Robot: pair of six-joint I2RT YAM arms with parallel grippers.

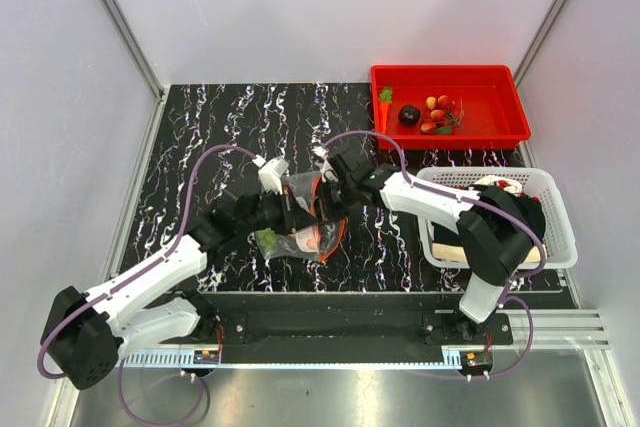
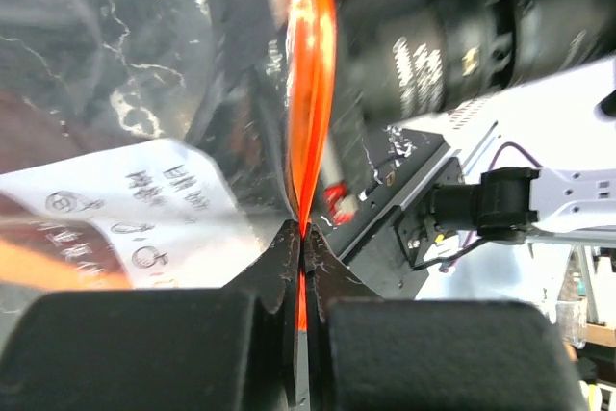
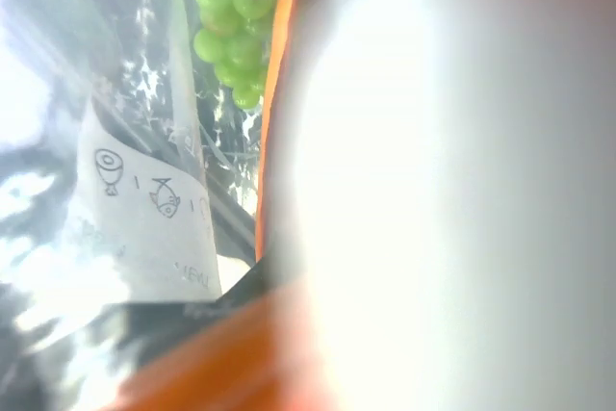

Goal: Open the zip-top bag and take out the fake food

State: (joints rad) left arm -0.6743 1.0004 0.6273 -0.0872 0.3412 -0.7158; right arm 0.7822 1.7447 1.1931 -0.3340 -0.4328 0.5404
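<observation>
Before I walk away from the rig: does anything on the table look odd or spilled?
Nothing spilled or broken. The bag is crumpled between the left end effector and right end effector, green grapes still inside.

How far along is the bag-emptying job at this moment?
Done: carrot, purple piece and tomatoes lie in the red tray. In hand: left claw pinches the orange zip strip of the bag; right claw is at its mouth. Left: a green cluster shows inside the bag.
</observation>
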